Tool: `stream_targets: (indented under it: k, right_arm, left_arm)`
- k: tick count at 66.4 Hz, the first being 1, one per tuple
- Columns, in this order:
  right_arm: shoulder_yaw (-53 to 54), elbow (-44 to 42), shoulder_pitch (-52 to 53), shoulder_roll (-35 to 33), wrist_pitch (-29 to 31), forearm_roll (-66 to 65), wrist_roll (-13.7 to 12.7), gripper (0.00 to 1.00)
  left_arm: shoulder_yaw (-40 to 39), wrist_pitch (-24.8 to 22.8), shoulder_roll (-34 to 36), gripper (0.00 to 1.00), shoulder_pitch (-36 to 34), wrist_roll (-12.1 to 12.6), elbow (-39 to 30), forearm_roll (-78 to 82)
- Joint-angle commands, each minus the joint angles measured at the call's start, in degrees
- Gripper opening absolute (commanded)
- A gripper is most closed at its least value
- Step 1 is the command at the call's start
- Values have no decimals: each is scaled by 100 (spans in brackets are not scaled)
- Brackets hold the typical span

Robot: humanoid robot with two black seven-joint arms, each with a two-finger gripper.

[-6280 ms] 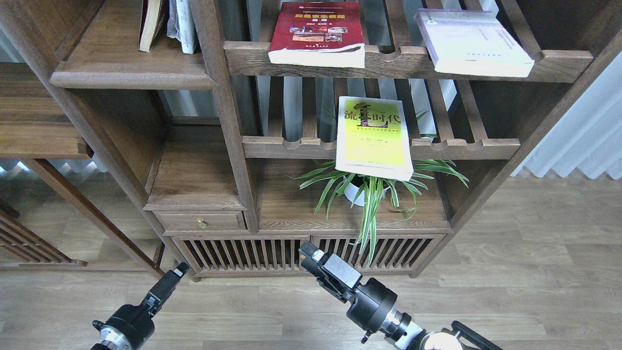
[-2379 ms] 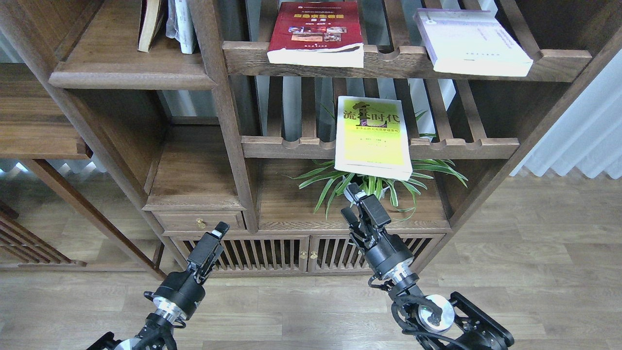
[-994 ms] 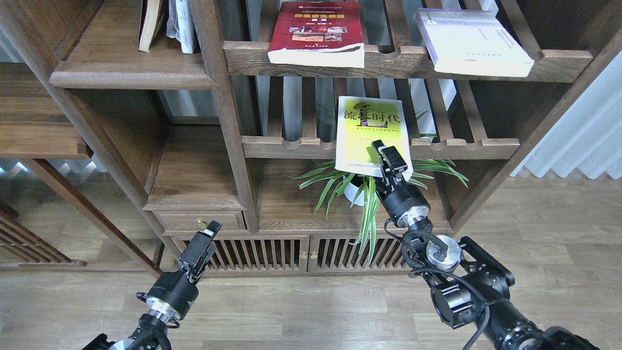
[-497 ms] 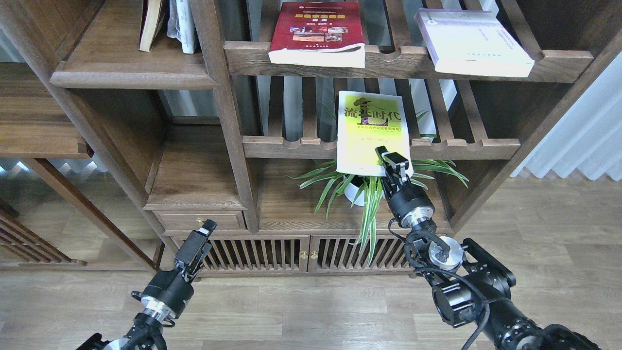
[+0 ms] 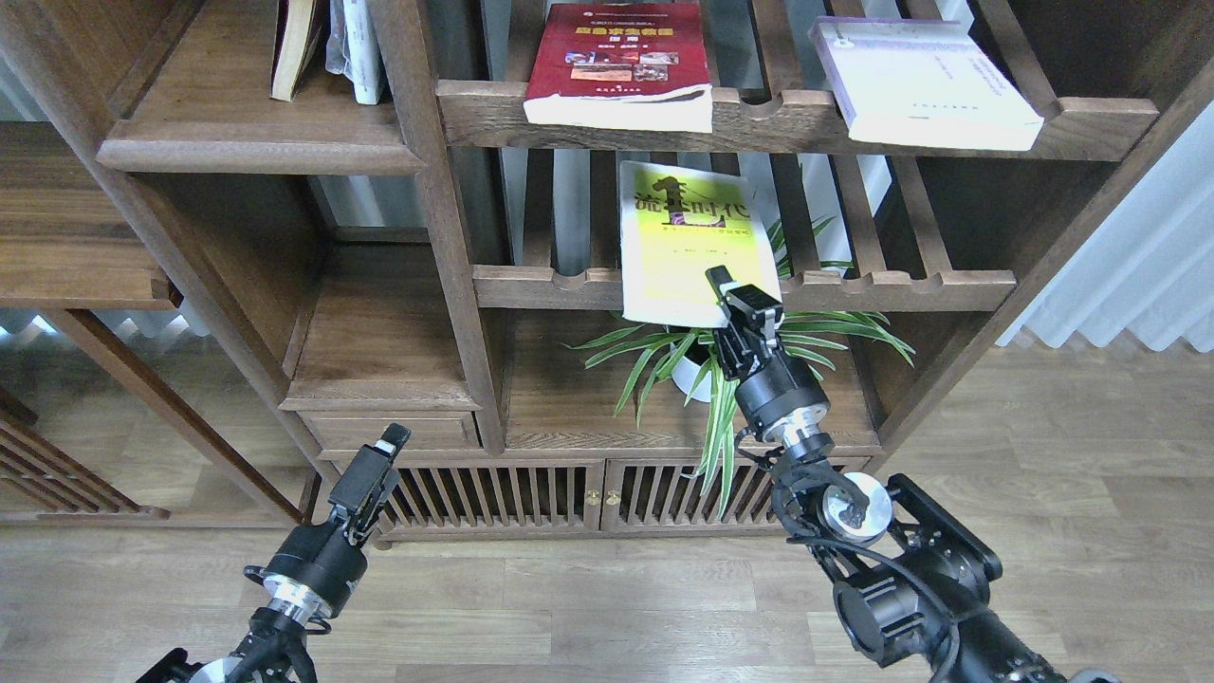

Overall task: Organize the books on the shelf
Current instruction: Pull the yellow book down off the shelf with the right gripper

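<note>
The yellow-green book (image 5: 683,237) with dark Chinese characters lies tilted on the lower slatted rack (image 5: 550,285), its near end hanging over the front rail. My right gripper (image 5: 735,296) is shut on the book's near right corner. The dark red book (image 5: 616,62) and the pale lavender-white book (image 5: 925,81) lie flat on the upper slatted rack (image 5: 759,119). The solid plank shelf (image 5: 256,152) with the moulded edge is at the upper left. My left gripper (image 5: 384,451) is low, in front of the cabinet, holding nothing; its fingers cannot be told apart.
Two books (image 5: 327,47) stand at the back of the plank shelf. A potted spider plant (image 5: 721,379) sits under the held book, its leaves around my right wrist. A thick upright post (image 5: 427,190) divides the plank shelf from the racks. A small drawer (image 5: 389,432) is below.
</note>
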Motion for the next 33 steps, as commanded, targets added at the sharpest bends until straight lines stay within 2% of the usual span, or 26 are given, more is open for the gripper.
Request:
stream_targets:
  k: [1,21,33]
  right_arm:
    - [-118,690,-478,1,13,-9,-14,4]
    - [-259,1710,-1454,1,48,-88,-66,4]
    - [-391,1895,-2061,1,355,-326,-321,4]
  left_arm:
    - [0,0,1,100,1,0,9,0]
    - [9,0,1,100,28,-26,53,-27]
    - [0,0,203,100,19,44,71,-36]
